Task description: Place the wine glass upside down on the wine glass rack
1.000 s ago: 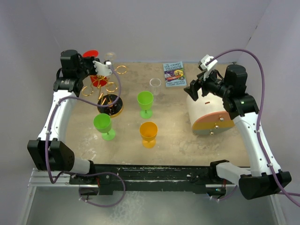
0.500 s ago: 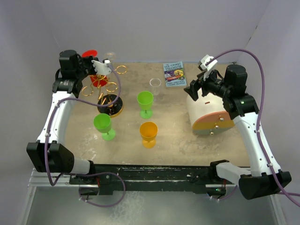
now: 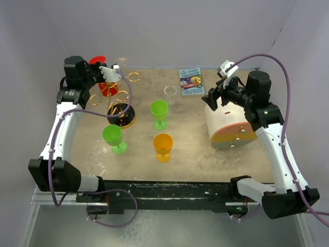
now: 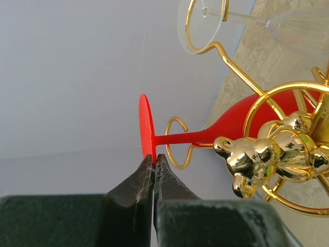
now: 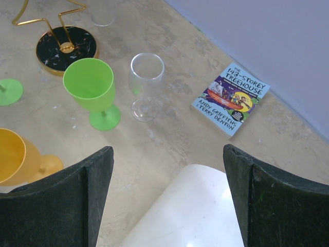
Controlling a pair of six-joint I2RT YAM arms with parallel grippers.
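Left end effector (image 4: 154, 160): we see it pinched shut on the red glass's (image 4: 185, 138) foot rim.
Red glass: we find its stem through a loop of the rack (image 4: 267, 95), far left on the counter (image 3: 195, 139).
Right end effector (image 5: 167, 154): spread wide, empty.

i count six glasses on my feeds: two green glasses (image 3: 159, 109), one orange glass (image 3: 163, 145), one red glass (image 4: 231, 118) and two clear glasses (image 3: 170, 94). i also see one gold rack (image 3: 123, 117), one book (image 3: 191, 82) and one white drum (image 3: 226, 123).
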